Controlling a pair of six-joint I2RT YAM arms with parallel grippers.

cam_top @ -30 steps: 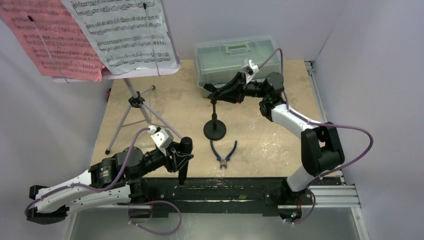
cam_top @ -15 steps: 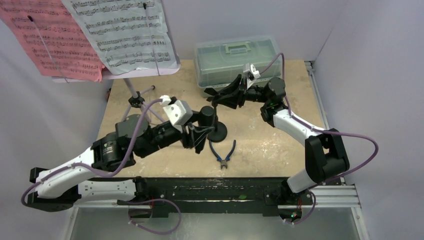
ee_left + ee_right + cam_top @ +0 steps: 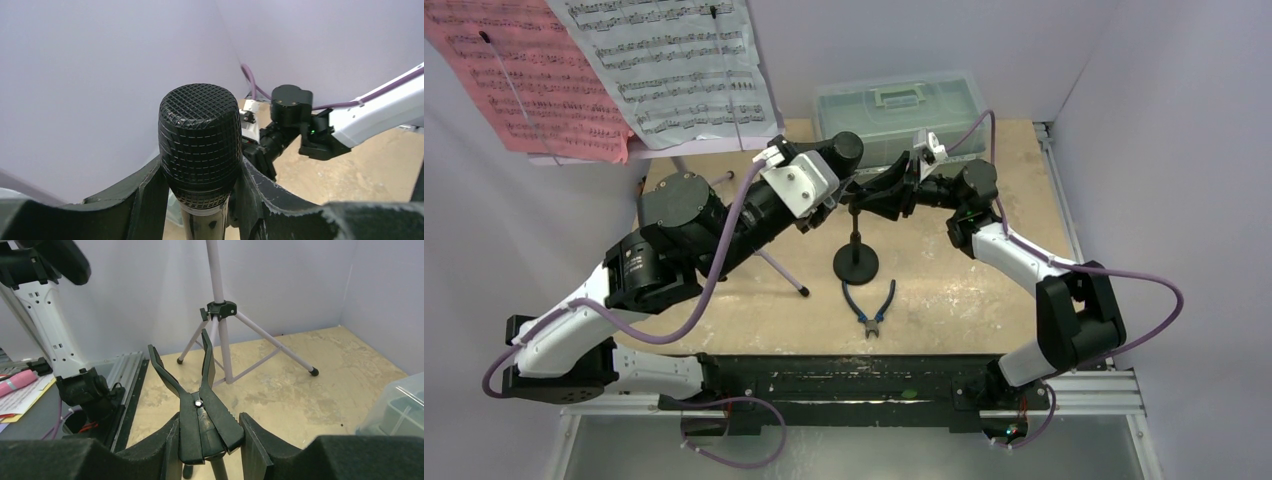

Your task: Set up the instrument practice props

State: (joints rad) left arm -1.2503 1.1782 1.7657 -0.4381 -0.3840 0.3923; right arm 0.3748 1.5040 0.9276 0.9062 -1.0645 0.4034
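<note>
I judge the step in hand to be seating the microphone (image 3: 200, 125) in the black stand (image 3: 855, 265). My left claw (image 3: 200, 172) is pinching the microphone just under its mesh head, held upright, high and just left of the top of the stand. My right claw (image 3: 210, 440) is pressed onto the handles of the clip (image 3: 199, 407) on top of the stand, and its prongs stand spread in a V.

The next move, as I see it, calls for bringing the microphone's body down between those prongs while my right claw holds them apart. The squeeze should ease only once the body sits in. The stand's round base looks small, so a sideways push could tip it.

The music stand (image 3: 220, 310) is up, behind and to the left of the stand. It carries the pink sheet (image 3: 524, 80) and the white sheet (image 3: 674, 65). Both show printed staves of notes, but I can read no title, and I see no brand or label anywhere. The toolbox (image 3: 894, 110) sits behind the stand, the pliers (image 3: 869, 300) just in front of its base.
</note>
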